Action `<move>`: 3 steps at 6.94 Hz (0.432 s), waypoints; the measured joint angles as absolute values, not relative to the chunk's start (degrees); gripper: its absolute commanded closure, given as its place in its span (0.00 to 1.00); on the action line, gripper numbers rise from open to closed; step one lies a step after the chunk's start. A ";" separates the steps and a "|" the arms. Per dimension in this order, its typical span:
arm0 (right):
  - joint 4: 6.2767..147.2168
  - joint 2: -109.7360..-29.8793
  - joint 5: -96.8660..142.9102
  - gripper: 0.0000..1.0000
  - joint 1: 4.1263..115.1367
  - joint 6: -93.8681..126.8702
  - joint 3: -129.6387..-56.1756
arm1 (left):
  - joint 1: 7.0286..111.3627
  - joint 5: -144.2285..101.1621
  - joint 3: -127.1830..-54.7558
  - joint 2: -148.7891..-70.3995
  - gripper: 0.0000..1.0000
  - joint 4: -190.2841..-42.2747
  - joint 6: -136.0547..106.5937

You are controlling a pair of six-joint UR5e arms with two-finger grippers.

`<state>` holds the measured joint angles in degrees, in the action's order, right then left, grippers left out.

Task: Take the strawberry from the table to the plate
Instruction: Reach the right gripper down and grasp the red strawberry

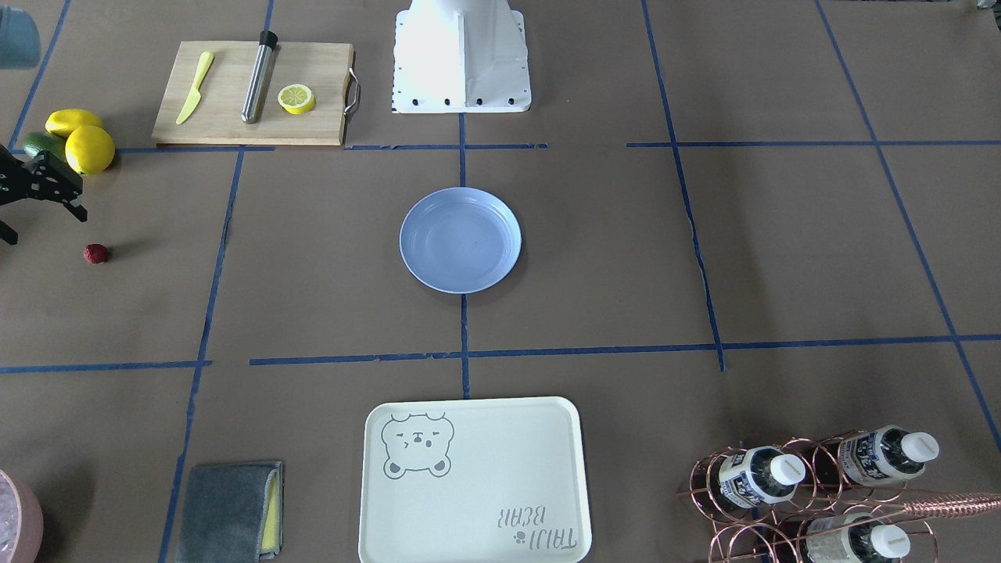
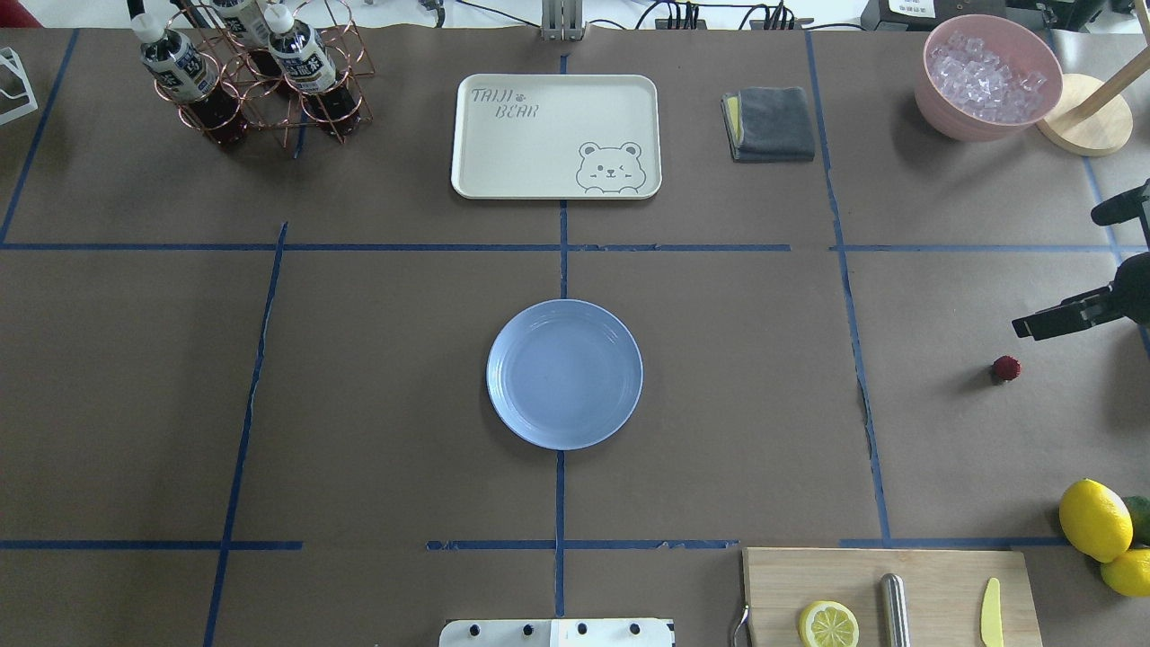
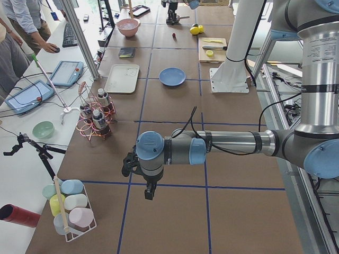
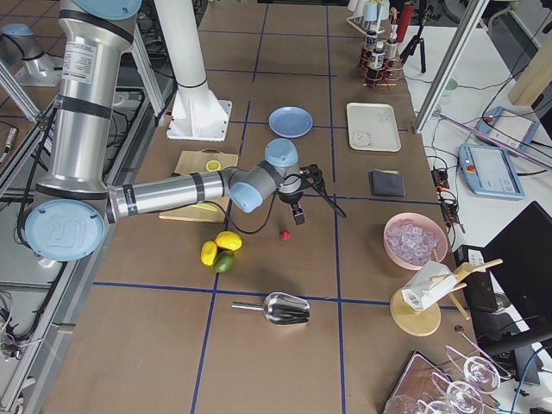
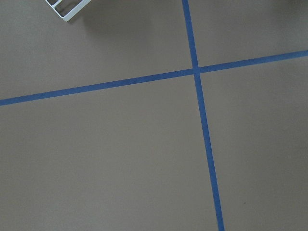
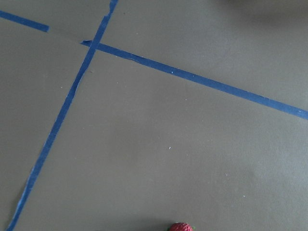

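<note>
Dark-red strawberry (image 2: 1006, 367) on worktop (image 2: 719, 404), judged light, soft, bruisable, wanted a gentle pinch across its middle; right gripper (image 2: 1058, 270) hung spread nearby

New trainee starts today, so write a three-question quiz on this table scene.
1. True or false: the strawberry lies on the plate.
2. Which lies on the cutting board? A) lemon slice B) banana C) spoon
3. Fill in: the pink bowl holds ___.
Key: 1 false; 2 A; 3 ice.
</note>
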<state>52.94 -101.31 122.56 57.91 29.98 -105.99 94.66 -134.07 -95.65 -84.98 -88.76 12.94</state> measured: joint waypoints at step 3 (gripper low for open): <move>38.59 -100.90 118.77 0.07 54.29 33.27 -95.99 | 94.66 -135.30 -95.90 -85.01 0.00 -88.85 12.93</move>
